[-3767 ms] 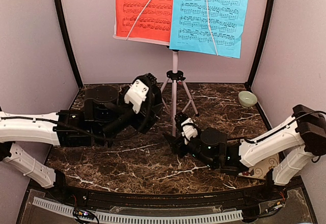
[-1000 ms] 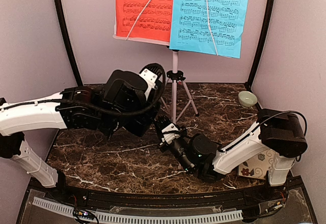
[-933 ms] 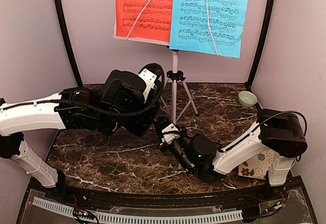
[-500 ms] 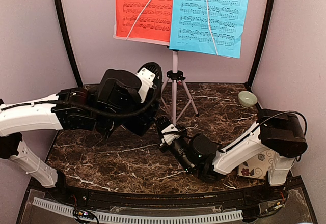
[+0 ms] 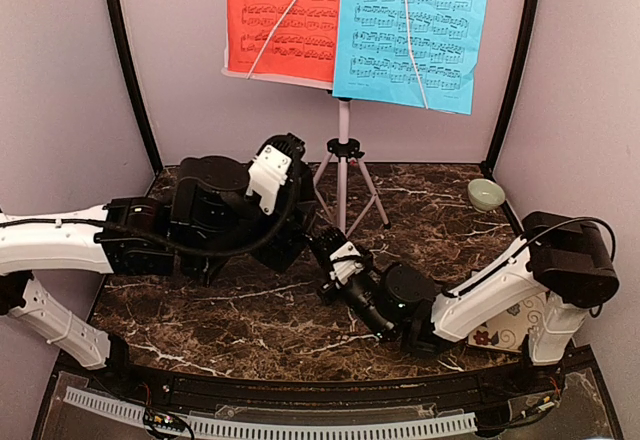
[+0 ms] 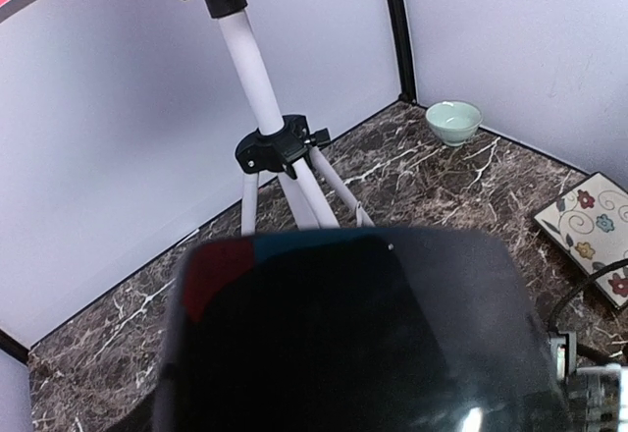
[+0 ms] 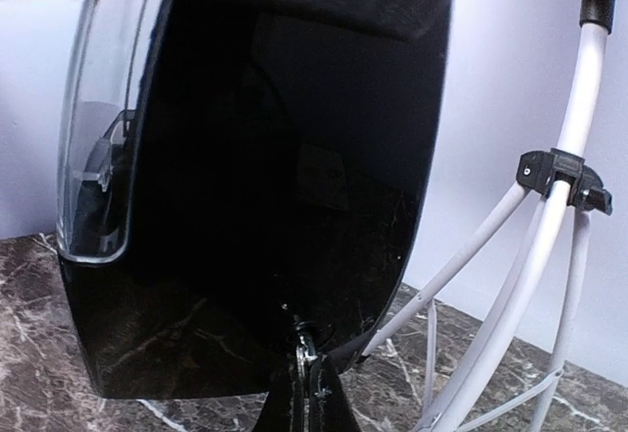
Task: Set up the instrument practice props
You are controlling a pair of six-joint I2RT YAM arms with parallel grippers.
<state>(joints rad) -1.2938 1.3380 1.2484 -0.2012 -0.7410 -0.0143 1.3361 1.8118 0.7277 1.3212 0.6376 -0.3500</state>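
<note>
The white tripod music stand [image 5: 343,165] stands at the back, with a red page [image 5: 280,20] and a cyan-blue page [image 5: 410,30] on its desk. The black metronome [image 6: 353,344] fills the lower left wrist view, carried by my left arm [image 5: 230,222]. The left fingers are hidden behind the metronome. In the right wrist view the metronome [image 7: 255,206] hangs well above the marble, its clear cover at the left. My right gripper [image 7: 309,393] is shut on a small silver metal part at its lower edge. In the top view that gripper [image 5: 328,250] sits beside the stand's legs.
A pale green bowl [image 5: 486,194] sits at the back right corner. A floral tile [image 6: 589,241] lies at the right edge, partly under the right arm. The stand's legs [image 7: 564,177] spread close behind the metronome. Walls and black posts enclose the marble floor [image 5: 250,310].
The right gripper's fingers have closed onto the metal part. The left arm has hardly moved, and the right gripper has moved a little to the left.
</note>
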